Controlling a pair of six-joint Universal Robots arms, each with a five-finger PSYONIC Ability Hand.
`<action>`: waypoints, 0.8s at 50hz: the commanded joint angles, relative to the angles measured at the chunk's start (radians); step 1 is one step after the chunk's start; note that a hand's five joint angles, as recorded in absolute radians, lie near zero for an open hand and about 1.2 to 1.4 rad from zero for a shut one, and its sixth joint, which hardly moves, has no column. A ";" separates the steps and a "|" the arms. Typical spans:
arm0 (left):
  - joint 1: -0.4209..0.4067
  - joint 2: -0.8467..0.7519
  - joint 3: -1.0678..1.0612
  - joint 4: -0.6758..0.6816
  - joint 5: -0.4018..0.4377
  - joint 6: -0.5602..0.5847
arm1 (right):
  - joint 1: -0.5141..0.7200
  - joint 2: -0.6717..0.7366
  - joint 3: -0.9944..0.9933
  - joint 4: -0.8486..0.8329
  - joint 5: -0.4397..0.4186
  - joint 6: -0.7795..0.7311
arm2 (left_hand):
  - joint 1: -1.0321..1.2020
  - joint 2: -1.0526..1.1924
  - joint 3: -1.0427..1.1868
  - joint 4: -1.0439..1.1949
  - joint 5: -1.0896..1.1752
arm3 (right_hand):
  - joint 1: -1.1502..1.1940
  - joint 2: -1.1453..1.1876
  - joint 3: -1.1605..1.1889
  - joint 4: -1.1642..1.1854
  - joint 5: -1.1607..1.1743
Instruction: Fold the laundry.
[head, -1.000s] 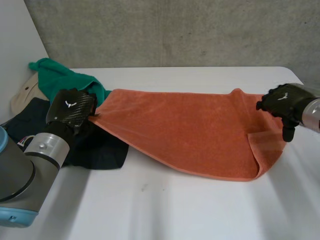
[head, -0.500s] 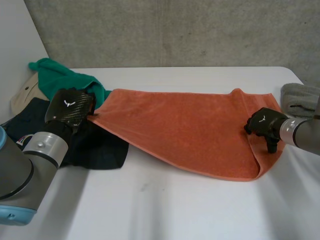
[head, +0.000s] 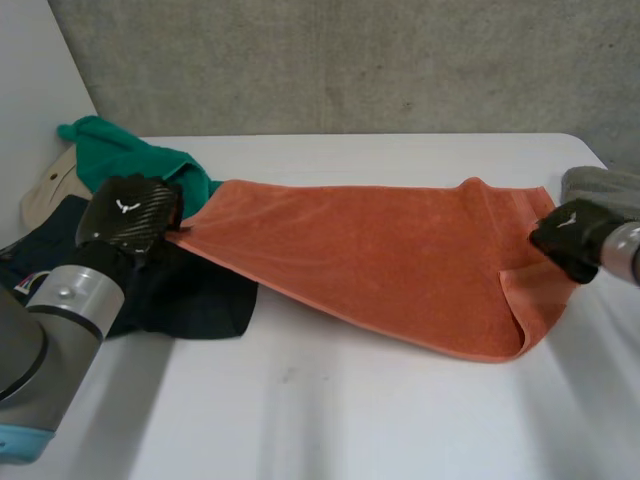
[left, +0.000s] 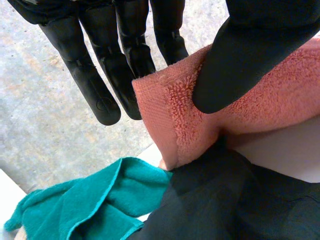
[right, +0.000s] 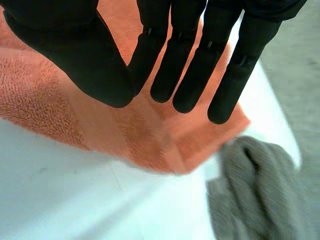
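Your left hand (head: 128, 212) pinches the orange towel's (head: 370, 260) corner; your right hand (head: 572, 238) is spread flat, seemingly just above the far corner.

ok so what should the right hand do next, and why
Probably lower the right hand and pinch the orange towel corner under it. Its fingers are straight and hold nothing, above that corner beside the grey cloth, while the left hand pinches a corner at the other end, so a fold needs both ends held.
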 joint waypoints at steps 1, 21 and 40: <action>0.032 0.053 -0.019 -0.034 0.012 0.001 | -0.021 -0.110 0.082 -0.075 -0.072 0.020 | 0.256 0.197 0.203 0.196 0.233 | -0.782 -0.807 -0.810 -0.815 -0.803; 0.021 -0.022 0.023 -0.028 0.034 0.001 | 0.067 0.215 -0.111 -0.038 -0.083 0.022 | 0.256 0.197 0.203 0.196 0.233 | -0.713 -0.738 -0.741 -0.745 -0.733; 0.027 -0.029 0.021 -0.028 0.034 -0.001 | 0.064 0.244 -0.122 -0.052 -0.038 0.019 | 0.256 0.197 0.203 0.196 0.233 | -0.457 -0.483 -0.485 -0.490 -0.478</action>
